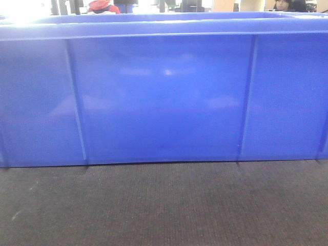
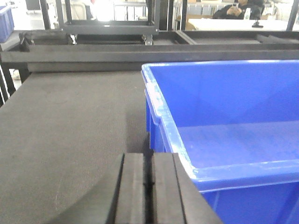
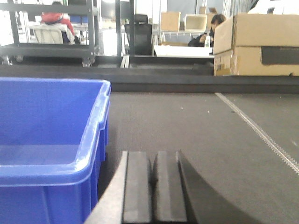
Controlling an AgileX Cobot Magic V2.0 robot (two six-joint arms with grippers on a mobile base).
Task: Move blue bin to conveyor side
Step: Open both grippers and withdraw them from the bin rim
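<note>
The blue bin [image 1: 164,97] fills the front view, its long ribbed wall facing me, and it rests on the dark woven conveyor belt [image 1: 164,205]. In the left wrist view the blue bin [image 2: 224,126] is empty, and my left gripper [image 2: 148,158] sits shut just outside its near left corner, holding nothing. Seen from the right wrist, the blue bin [image 3: 46,130] lies to the left, and my right gripper [image 3: 153,156] is shut beside its near right corner, apart from the wall. The conveyor belt [image 2: 70,121] [image 3: 187,126] spreads around the bin on both sides.
A dark metal rail [image 2: 140,53] and a black wheeled frame [image 2: 107,23] bound the belt's far edge. Cardboard boxes [image 3: 254,44] stand at the far right. A pale seam line [image 3: 257,130] crosses the belt. People sit in the background.
</note>
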